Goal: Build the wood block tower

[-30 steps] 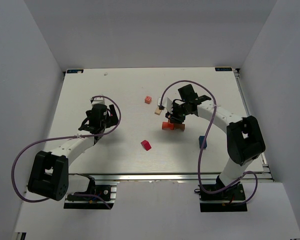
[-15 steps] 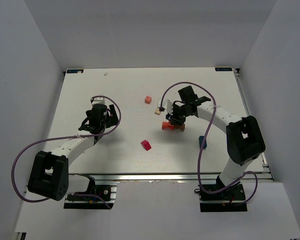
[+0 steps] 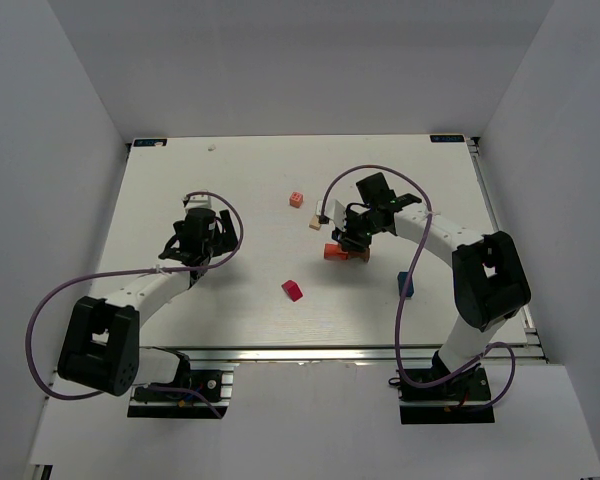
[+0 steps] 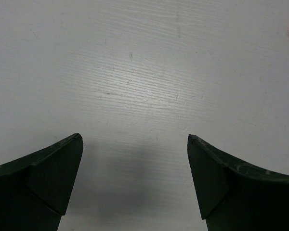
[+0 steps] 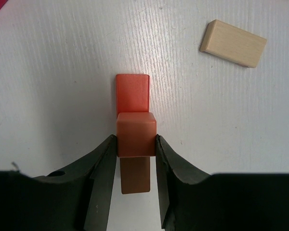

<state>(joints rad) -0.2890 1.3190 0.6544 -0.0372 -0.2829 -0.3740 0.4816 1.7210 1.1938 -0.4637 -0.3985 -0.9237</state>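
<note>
Right gripper [image 5: 136, 139]: clenched on the salmon cube [image 5: 136, 132]; one jaw on each side
Wood block tower [image 3: 332, 252]: right of table [image 3: 240, 180] centre; cube over the join of an orange-red bar [image 5: 133, 91] and a brown bar [image 5: 135, 177] lying end to end; contact cannot be told
Left gripper [image 4: 135, 139]: released; jaws wide, above the table at left
Loose blocks: tan block [image 5: 233, 43] just far of the tower; magenta-red block [image 3: 293, 290] near-left of it

Right of the white table's [image 3: 230, 180] middle, an orange-red wooden bar [image 5: 133, 93] and a brown wooden bar [image 5: 135, 180] lie end to end, with a salmon wooden cube [image 5: 136, 134] over their joint. Behind them lies a tan wooden block [image 5: 233, 43], then a pink-orange wooden cube [image 3: 296, 199]. Toward the front edge, a magenta-red wooden block [image 3: 293, 290] lies left and a blue wooden block [image 3: 406, 284] right.
</note>
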